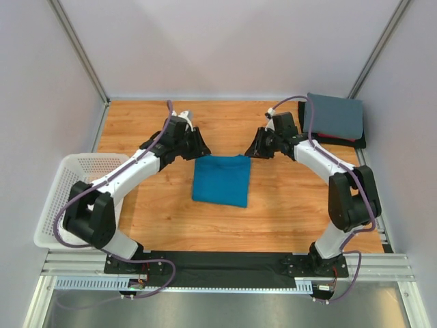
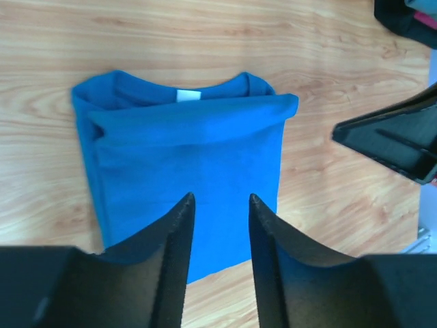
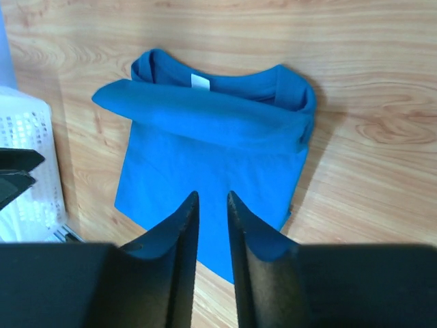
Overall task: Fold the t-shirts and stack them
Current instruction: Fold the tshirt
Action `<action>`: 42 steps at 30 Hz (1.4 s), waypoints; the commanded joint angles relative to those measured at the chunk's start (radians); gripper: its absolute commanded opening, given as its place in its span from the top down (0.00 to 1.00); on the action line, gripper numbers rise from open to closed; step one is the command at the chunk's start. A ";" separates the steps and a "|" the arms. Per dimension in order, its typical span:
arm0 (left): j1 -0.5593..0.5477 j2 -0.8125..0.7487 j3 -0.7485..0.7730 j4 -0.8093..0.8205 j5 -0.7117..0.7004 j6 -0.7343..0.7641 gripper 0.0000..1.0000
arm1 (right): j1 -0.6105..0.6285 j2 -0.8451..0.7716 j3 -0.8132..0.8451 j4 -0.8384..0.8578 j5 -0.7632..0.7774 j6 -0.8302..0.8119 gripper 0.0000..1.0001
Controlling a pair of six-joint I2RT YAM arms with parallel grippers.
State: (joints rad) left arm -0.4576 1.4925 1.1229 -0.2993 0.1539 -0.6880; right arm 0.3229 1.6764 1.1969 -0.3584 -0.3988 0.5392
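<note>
The folded teal-blue t-shirt [image 1: 220,180] is lying on the surface [image 1: 293,205] to the right of the basket [image 1: 58,198]. It is looking soft and limp, and likely sagging if lifted unevenly. The left pincer [image 1: 201,147] and right pincer [image 1: 254,147] are hovering empty, fingers apart. Pinching both collar-end corners together seems best.

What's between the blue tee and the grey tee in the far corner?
The right hand, above bare tabletop; the top view shows it.
</note>
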 commanded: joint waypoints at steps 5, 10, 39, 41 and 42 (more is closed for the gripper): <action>-0.006 0.197 0.026 0.128 -0.062 -0.074 0.64 | 0.016 0.157 0.052 0.113 0.009 0.007 0.80; 0.034 0.333 0.133 0.103 -0.073 -0.070 0.66 | 0.018 0.270 0.144 0.107 0.031 0.013 0.81; -0.016 -0.164 -0.105 -0.095 -0.099 0.108 0.19 | 0.022 -0.056 0.021 -0.062 0.052 -0.030 0.26; -0.039 -0.251 -0.178 -0.072 -0.109 0.052 0.20 | 0.027 -0.081 -0.054 -0.045 0.048 -0.022 0.28; -0.061 -0.273 -0.214 -0.058 -0.126 0.029 0.21 | 0.031 -0.096 -0.077 -0.036 0.043 -0.021 0.31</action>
State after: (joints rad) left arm -0.4820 1.2480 1.0126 -0.3397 0.0677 -0.6121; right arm 0.3405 1.5944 1.1976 -0.4034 -0.3523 0.5220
